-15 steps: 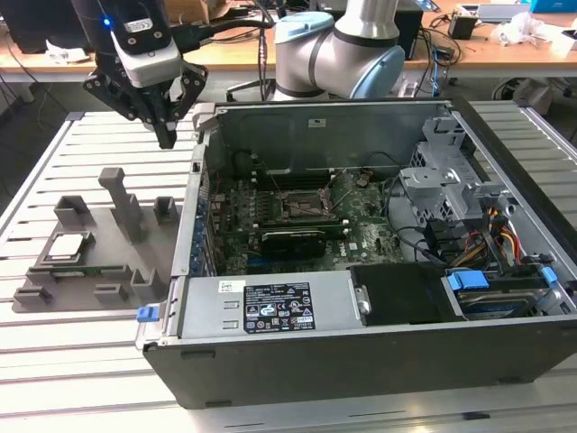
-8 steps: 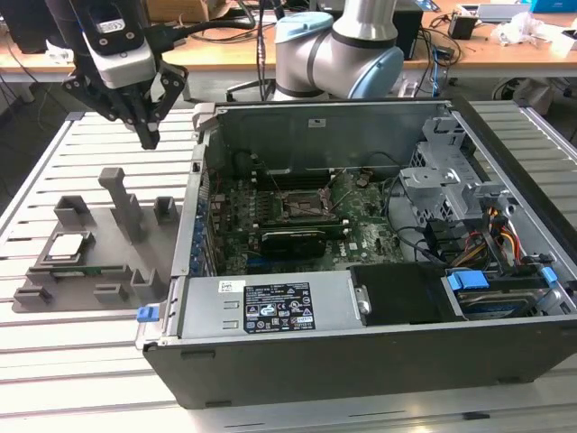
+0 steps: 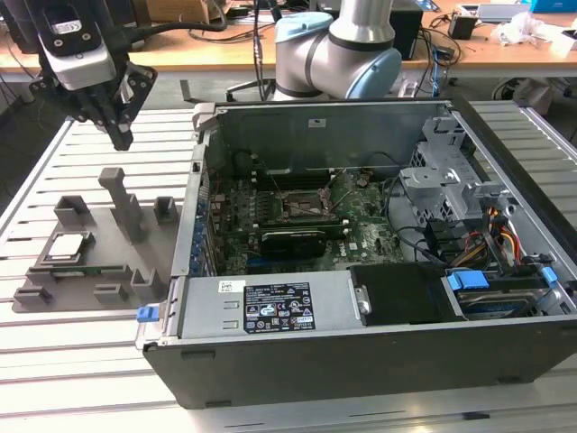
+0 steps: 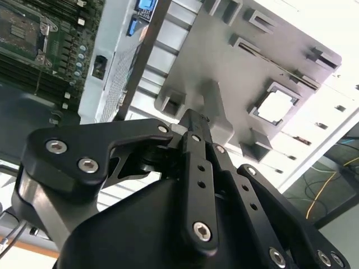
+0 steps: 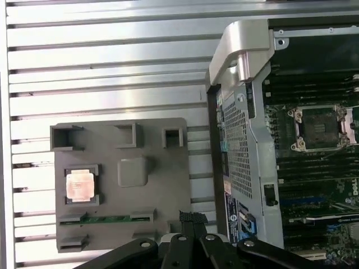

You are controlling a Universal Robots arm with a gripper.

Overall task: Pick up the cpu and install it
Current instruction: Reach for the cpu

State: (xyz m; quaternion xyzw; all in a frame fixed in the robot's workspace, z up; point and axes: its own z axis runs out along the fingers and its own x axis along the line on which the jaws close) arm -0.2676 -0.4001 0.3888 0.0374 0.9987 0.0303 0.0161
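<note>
The cpu [image 3: 68, 245] lies flat in a square pocket of the grey holder tray [image 3: 108, 275], silvery top up, on the exterior view's left. My gripper [image 3: 122, 142] hangs high above the tray's far edge, well away from the cpu, with its fingers shut together and nothing between them. Both wrist views look down on the cpu [image 4: 276, 106] [image 5: 80, 185] in its pocket, with the shut fingertips [image 4: 193, 119] [image 5: 190, 216] beside the tray's tall upright block [image 4: 213, 101]. The bare socket [image 3: 302, 206] [image 5: 317, 128] sits open on the motherboard inside the computer case [image 3: 270, 311].
The case's raised side wall [image 3: 200, 171] stands between tray and motherboard. A bank of black memory slots [image 3: 293, 242] lies just in front of the socket. Drive cages and cables [image 3: 469, 216] fill the case on the exterior view's right. A slatted metal table [image 3: 81, 361] carries everything.
</note>
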